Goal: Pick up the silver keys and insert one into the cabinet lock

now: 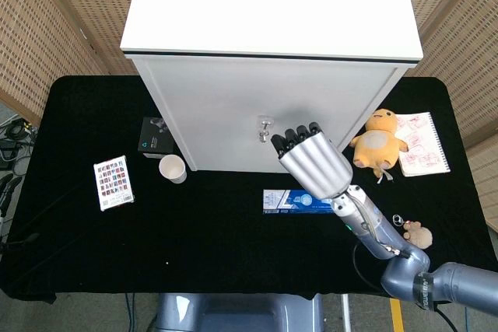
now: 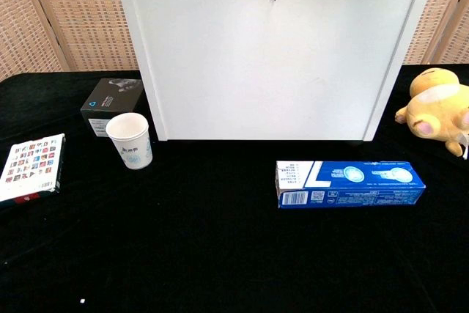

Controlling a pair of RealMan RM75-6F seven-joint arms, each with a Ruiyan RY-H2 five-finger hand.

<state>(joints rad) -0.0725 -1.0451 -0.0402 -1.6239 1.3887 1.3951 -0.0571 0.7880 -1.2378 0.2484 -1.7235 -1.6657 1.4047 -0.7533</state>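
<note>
No brand name can be read on anything in either view: the print on the long blue box (image 2: 349, 184) lying on the black bench (image 1: 218, 246) is too small to be made out, though pictures of light bulbs and a barcode at its left end are seen in the chest view. A white paper cup (image 2: 130, 140) with a faint blue pattern is stood upright near the left front corner of the white cabinet (image 1: 268, 106), and a small black box (image 2: 111, 103) with a blue mark on its face is placed just behind the cup, against the cabinet's side. A flat packet (image 1: 113, 183) covered in small coloured squares is laid further left. A yellow plush toy (image 1: 377, 142) is seated to the right of the cabinet, with a notebook (image 1: 421, 144) bearing red drawings just beside it, and a small brown fuzzy charm (image 1: 416, 234) on a ring lies near the bench's right edge. The silver keys (image 1: 264, 127) are seen hanging from the cabinet front, by a ring on a clear hook, and in the chest view they dangle at the top edge of the frame. The right hand (image 1: 311, 156) is raised in front of the cabinet, just right of the keys and apart from them; nothing is held, but whether its fingers are spread or curled cannot be told from behind. The blue box is partly covered by the right forearm in the head view. The left hand is partly seen at the left edge of the head view.
</note>
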